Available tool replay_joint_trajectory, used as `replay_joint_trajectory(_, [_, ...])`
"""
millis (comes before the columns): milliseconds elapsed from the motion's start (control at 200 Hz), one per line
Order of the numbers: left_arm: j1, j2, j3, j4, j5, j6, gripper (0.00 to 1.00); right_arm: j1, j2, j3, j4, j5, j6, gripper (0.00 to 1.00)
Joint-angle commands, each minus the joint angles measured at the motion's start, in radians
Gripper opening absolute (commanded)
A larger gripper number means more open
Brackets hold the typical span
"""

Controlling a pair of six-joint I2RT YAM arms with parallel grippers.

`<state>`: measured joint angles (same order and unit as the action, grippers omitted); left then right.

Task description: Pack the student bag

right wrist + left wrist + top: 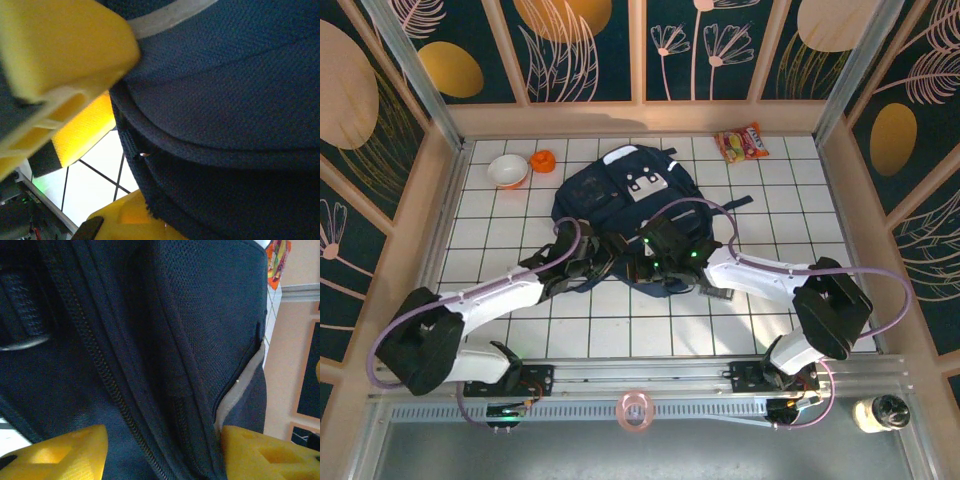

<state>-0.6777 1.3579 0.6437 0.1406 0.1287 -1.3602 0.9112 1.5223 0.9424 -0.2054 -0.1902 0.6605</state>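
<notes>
**Ana:** Since the backpack (630, 205) is what has to be filled, where does it lie?

**Ben:** Flat in the middle of the worktop (790, 200). Its long axis runs away from the arms, with the grey patch (648, 185) toward the far wall. Both tools are at the near end, so the bag stretches ahead of them.

**Ana:** Which arm is closer?

**Ben:** Neither, really. The left tool (162, 435) is near the middle of the near edge, fingers spread, with a zip (117, 390) running between them. I can't tell if they press the cloth. The right tool (125, 140) looks clenched on the bag's near edge.

**Ana:** So the next move?

**Ben:** Probably opening it. The zip teeth look closed at the left tool, and I can't see what is inside.

**Ana:** Other containers?

**Ben:** A white bowl (507, 171) at the far left looks empty, with a small orange thing (542, 161) just beside it. A snack packet (742, 143) lies at the far right, well apart from the bag.
</notes>
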Motion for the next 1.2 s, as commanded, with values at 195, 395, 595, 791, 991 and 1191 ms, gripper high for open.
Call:
replay_joint_trajectory(195, [0.017,0.005,0.106,-0.139,-0.107,0.047,0.00,-0.075,-0.082,-0.008,-0.130,0.053,-0.077,0.00])
replay_joint_trajectory(395, [0.105,-0.075,0.081,-0.227,-0.125,0.162,0.00,-0.194,-0.157,-0.042,-0.270,0.081,-0.165,0.00])
replay_joint_trajectory(595, [0.182,-0.122,0.082,-0.318,-0.121,0.302,0.00,-0.270,-0.161,-0.030,-0.309,0.060,-0.263,0.00])
replay_joint_trajectory(791, [0.265,-0.121,0.126,-0.377,-0.135,0.445,0.00,-0.243,-0.142,-0.021,-0.243,-0.023,-0.269,0.00])
replay_joint_trajectory(991, [0.398,-0.076,0.202,-0.390,-0.146,0.582,0.00,-0.127,-0.116,-0.016,-0.120,-0.074,-0.188,0.00])
replay_joint_trajectory(1191, [0.408,-0.072,0.257,-0.374,-0.098,0.651,0.44,-0.081,-0.054,0.007,-0.010,-0.097,-0.127,0.00])
